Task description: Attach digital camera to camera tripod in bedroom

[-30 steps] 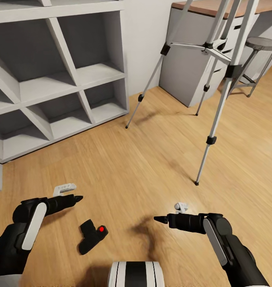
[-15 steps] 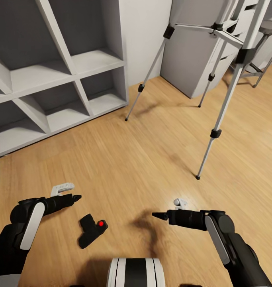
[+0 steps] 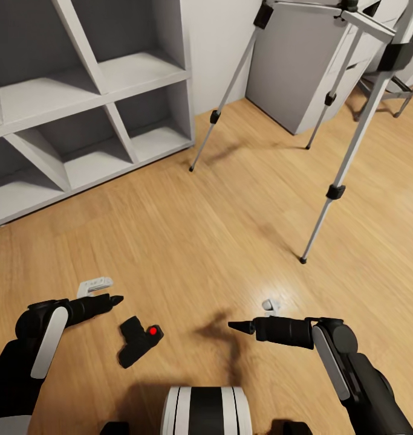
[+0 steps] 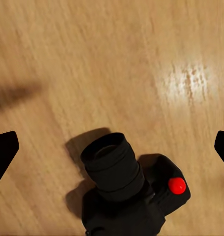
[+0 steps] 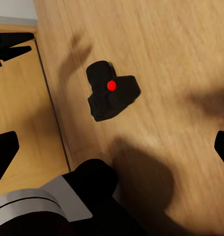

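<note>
The digital camera (image 3: 138, 342) lies on the wood floor just ahead of my base, a small black body with a red dot; its lens (image 4: 112, 162) points up at my left wrist. My left gripper (image 3: 111, 300) hovers a little to its left and stands open, its fingertips (image 4: 4, 151) wide apart and holding nothing. Out to the right of the digital camera, my right gripper (image 3: 239, 327) is open too, and its wrist looks at the digital camera (image 5: 112, 91) from a distance. The camera tripod (image 3: 351, 151) stands at the upper right on three silver legs, its head cut off by the frame.
White cube shelving (image 3: 109, 78) fills the upper left, against a pale wall. A grey cabinet (image 3: 297, 66) stands behind the tripod's legs, with a stool (image 3: 399, 90) at the far right. My own base (image 3: 206, 411) shows at the bottom edge.
The whole head view has shifted: shelving, cabinet and tripod sit higher in the picture now. Both arms keep nearly the same pose and the digital camera still lies on the floor.
</note>
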